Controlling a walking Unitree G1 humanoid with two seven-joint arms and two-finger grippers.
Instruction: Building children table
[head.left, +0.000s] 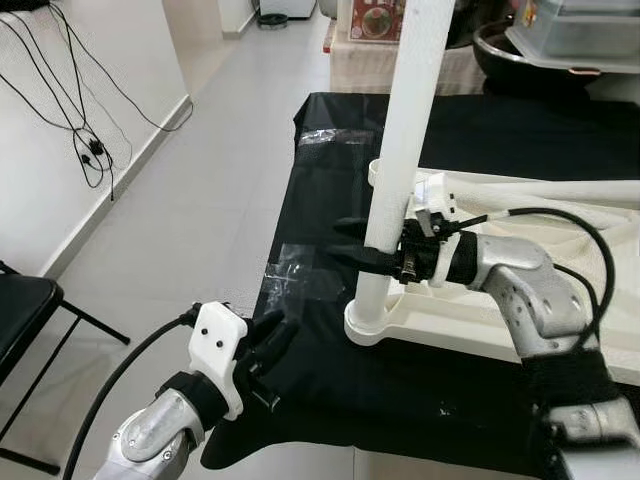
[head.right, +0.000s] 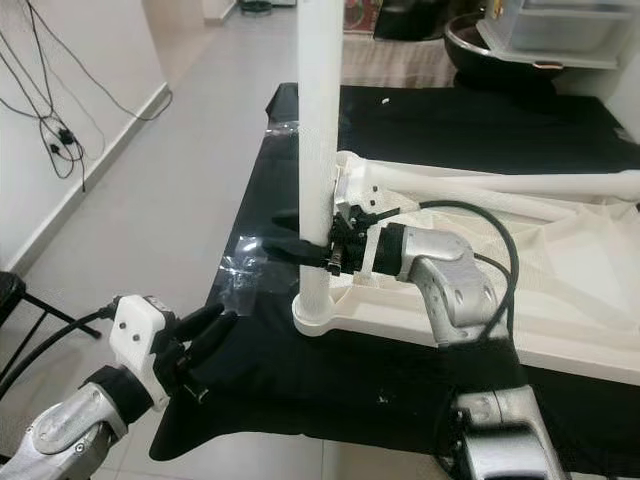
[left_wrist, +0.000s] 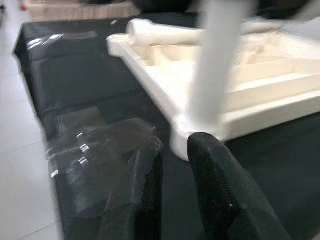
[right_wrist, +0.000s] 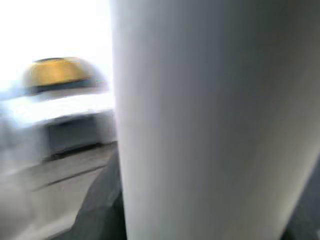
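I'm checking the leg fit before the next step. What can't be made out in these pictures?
- Upright white leg: its top is cut off by the upper edge in both eye views.
- Corner socket of the tabletop: the leg covers it, so whether it is fully seated is unclear.
- Right tool: the right wrist view is blurred.
- Second leg: the picture's right edge cuts it off.

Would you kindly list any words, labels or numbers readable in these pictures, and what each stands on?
None can be read.
The box on the far shelf carries a printed picture; any lettering on it is too small and blurred.
The white table leg and tabletop are unmarked.
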